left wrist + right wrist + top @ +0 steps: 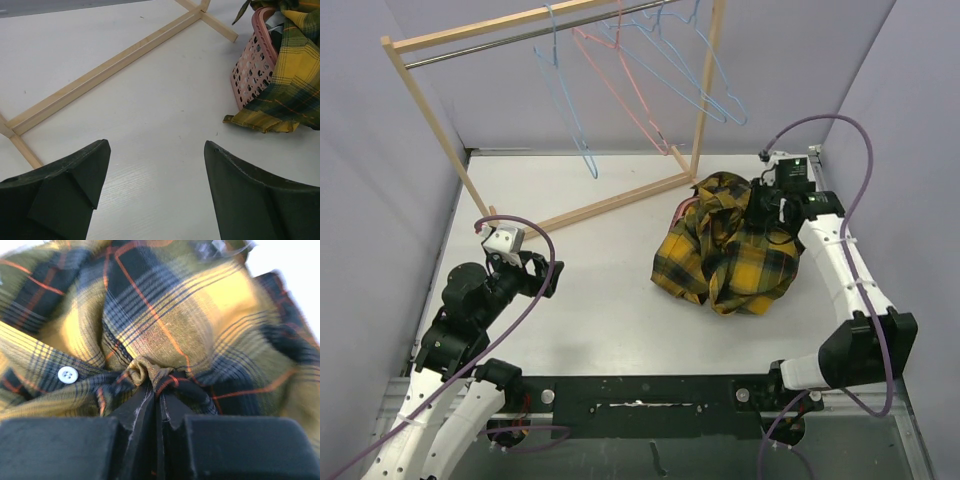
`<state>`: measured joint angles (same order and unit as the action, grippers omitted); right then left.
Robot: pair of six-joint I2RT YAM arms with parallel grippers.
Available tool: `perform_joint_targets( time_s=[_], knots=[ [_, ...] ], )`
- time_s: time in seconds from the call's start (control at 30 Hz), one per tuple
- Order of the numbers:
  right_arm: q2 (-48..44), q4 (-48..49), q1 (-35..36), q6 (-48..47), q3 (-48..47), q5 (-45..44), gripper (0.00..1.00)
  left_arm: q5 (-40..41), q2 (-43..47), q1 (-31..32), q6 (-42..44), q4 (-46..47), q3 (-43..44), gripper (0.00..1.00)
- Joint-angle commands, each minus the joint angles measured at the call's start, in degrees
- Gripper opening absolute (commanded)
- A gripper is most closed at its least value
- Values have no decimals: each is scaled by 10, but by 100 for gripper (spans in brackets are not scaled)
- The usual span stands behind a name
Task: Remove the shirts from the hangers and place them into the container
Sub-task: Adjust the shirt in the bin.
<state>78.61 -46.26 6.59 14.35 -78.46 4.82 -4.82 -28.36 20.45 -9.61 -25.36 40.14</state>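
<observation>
My R pincer (156,390) is clamped shut on a bunched fold of the plaid shirt (730,250). In the R wrist view the cloth puckers right at my fingertips, w/ a white button (67,374) at approx 9 o'clock of the pinch. From the top cam that shirt is a crumpled yellow-and-black heap at 3 o'clock of the table (610,290), and my R arm comes up along the table's 3 o'clock side, wrist at the heap's 1 o'clock edge. The shirt lies over the pink basket (250,67) and covers most of it. From the L wrist cam I see the basket's slotted wall and a bit of rim at 1 o'clock, w/ plaid spilling over the rim and down the wall onto the table at the basket's foot, so the shirt is partly on top, partly draped outside. How much sits inside I can't tell. My L pincer (156,145) is open, jaws spread wide above the white table, at approx 8 o'clock in the top view and well apart from the basket. The wooden rack (439,128) stands at 11 to 12 o'clock. Its base bar (110,69) runs across the table and ends near the basket. Four wire hangers (620,90) hang on the metal rail (520,43), three blue and one pink-red, tilted at diff angles.
</observation>
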Motion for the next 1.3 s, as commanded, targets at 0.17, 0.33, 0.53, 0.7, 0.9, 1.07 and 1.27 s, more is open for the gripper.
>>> perform_joint_targets(
  time_s=[0.17,0.33,0.53,0.7,0.9,1.07,1.27],
  knots=[
    [40,137,13,11,209,78,0,1,-2,-4,6,21,6,75],
    [63,178,10,32,266,55,0,4,1,-4,6,20,5,75],
    [81,199,-7,38,294,48,0,1,2,-4,6,21,4,75],
    [35,178,-5,41,278,40,9,-11,-6,-4,5,22,3,75],
    [-71,99,27,25,196,-2,51,-33,-22,-4,2,26,3,75],
    [-111,31,81,8,121,-51,60,-114,-61,-4,-62,62,-1,83],
    [-144,3,88,5,84,-35,60,-238,-126,14,-297,405,-152,92]
  ],
)
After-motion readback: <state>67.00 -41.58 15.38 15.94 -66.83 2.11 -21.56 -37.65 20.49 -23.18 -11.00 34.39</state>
